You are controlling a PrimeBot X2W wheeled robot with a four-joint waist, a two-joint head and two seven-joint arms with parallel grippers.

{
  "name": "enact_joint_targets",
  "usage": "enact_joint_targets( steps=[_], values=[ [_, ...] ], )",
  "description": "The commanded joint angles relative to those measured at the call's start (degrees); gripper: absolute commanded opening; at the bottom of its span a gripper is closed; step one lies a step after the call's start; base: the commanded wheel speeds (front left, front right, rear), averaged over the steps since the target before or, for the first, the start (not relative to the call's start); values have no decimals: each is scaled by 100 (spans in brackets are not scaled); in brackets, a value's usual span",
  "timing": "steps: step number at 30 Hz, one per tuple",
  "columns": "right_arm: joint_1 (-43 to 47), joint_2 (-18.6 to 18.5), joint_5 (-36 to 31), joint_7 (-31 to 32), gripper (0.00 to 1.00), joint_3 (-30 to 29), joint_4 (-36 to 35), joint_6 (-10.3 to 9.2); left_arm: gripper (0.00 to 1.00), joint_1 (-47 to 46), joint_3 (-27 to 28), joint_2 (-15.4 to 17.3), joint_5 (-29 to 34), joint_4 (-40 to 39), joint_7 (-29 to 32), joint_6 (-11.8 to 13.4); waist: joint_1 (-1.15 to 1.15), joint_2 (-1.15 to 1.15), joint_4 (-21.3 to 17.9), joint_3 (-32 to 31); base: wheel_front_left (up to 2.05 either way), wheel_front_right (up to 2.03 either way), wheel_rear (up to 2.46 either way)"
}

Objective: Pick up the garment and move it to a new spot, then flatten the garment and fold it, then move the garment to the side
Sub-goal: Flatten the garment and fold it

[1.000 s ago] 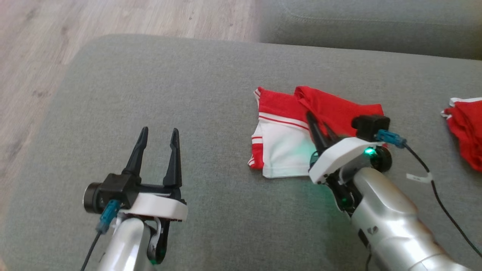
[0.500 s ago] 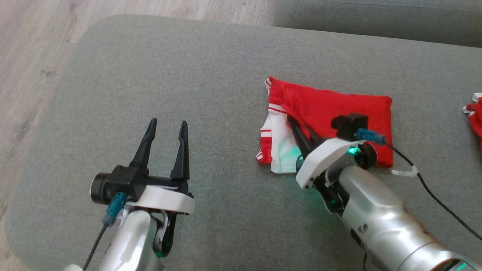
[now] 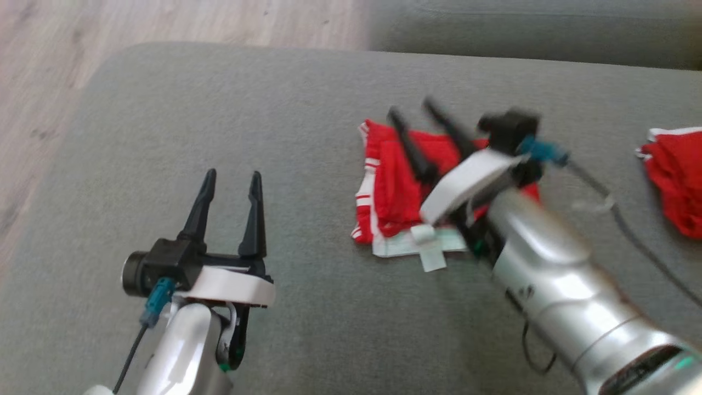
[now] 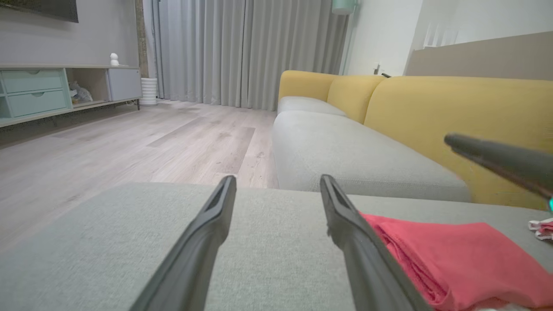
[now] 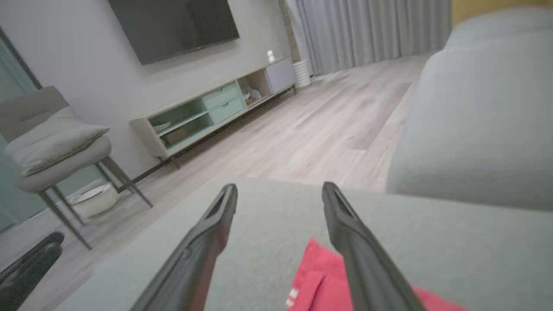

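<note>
We see a grey cushion (image 3: 307, 109) under everything. The garment (image 3: 392, 186), red and white, lies folded right of centre. The right gripper (image 3: 412, 111), blurred, is over its far part, jaws apart, empty. The left gripper (image 3: 232, 176) is well left, jaws apart, empty. Another red cloth (image 3: 677, 175) lies at the right edge. A white tag (image 3: 430, 249) sticks out at the garment's near edge.

The head camera looks steeply down from above onto the gray cushion (image 3: 247, 109), with the wood floor (image 3: 44, 66) at 11 o'clock. The left wrist camera sits low, close over that cushion, facing level toward the yellow sofa (image 4: 432, 112) at 2 o'clock. The right wrist camera, low and tilted, faces the cabinet (image 5: 220, 101) at 10 o'clock. All 3 share the cushion and the folded red garment (image 3: 384, 192).
</note>
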Motion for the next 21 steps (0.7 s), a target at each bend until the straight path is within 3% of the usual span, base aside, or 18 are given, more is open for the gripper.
enact_joint_targets(
  steps=[1, 7, 11, 15, 21],
  values=[
    [-134, 88, -499, -76, 100, -429, -235, -4, 100, -122, 257, 42, 23, -223, -30, 48, 0, 0, -166, -118, 0, 0, 0],
    [615, 82, -2721, -77, 100, -2664, -976, -4, 100, 27, 419, 42, 1, -377, -30, 94, 0, 0, -468, -258, 0, 0, 0],
    [1531, 84, -3766, -78, 100, -3819, -1772, -4, 100, 153, 475, 42, -28, -439, -30, 125, 0, 0, -603, -326, 0, 0, 0],
    [2404, 86, -4095, -78, 100, -4329, -2416, -4, 100, 288, 526, 42, -48, -470, -30, 135, 0, 0, -705, -345, 0, 0, 0],
    [3241, 87, -3908, -78, 100, -4516, -2867, -4, 100, 463, 603, 42, -45, -508, -30, 154, 0, 0, -819, -333, 0, 0, 0]
  ],
)
